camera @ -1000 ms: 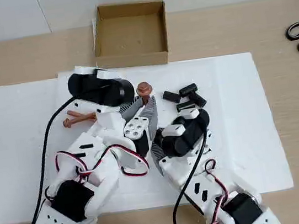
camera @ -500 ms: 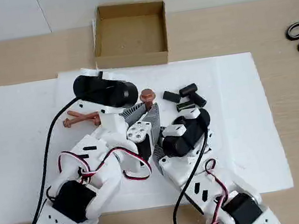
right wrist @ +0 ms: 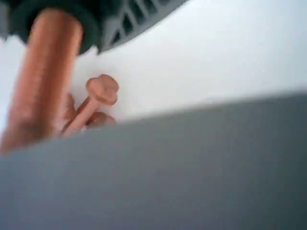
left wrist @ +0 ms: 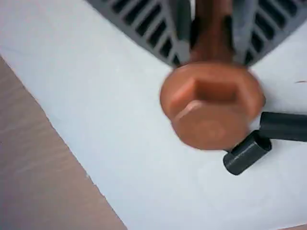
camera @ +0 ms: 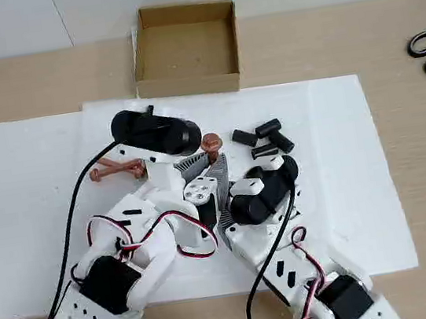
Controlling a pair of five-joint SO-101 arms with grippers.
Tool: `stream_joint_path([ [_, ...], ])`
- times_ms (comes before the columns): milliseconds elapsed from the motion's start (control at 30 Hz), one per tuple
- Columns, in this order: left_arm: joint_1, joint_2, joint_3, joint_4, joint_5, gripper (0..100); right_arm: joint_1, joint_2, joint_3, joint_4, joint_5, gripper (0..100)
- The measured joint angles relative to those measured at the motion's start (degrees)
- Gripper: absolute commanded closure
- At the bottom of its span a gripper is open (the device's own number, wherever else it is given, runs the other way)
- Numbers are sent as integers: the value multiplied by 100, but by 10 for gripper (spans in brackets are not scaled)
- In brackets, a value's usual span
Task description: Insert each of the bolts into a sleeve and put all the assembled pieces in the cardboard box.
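Left wrist view showed the left gripper (left wrist: pixel 211 50) clamped on the shaft of a copper bolt (left wrist: pixel 211 105), its head outward over the white sheet (left wrist: pixel 96 120), near loose black sleeves (left wrist: pixel 247 152). Spare bolts (camera: pixel 117 170) lay beside that arm, well short of the cardboard box (camera: pixel 187 85).

Item: left gripper (camera: pixel 211 160) — on the near side of the cardboard box (camera: pixel 185 48), wrist angled toward it, fingers (left wrist: pixel 180 21) clamped on a bolt (left wrist: pixel 211 105) by its shank. Item: right gripper (camera: pixel 221 206) — just to the right of the left, farther from the box.
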Motion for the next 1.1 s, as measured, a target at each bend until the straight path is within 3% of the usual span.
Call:
stream_joint_path([
  [333,26,-18,360,35,0,995,0,0,18,0,9,995],
  [733,44,-62,378,862,0,990,-26,9,26,0,26,995],
  [933,26,-62,378,1046,-9,814,-26,9,35,0,26,995],
  [1100,-26,-79,114,1565,0,780,-26,9,35,9,26,995],
])
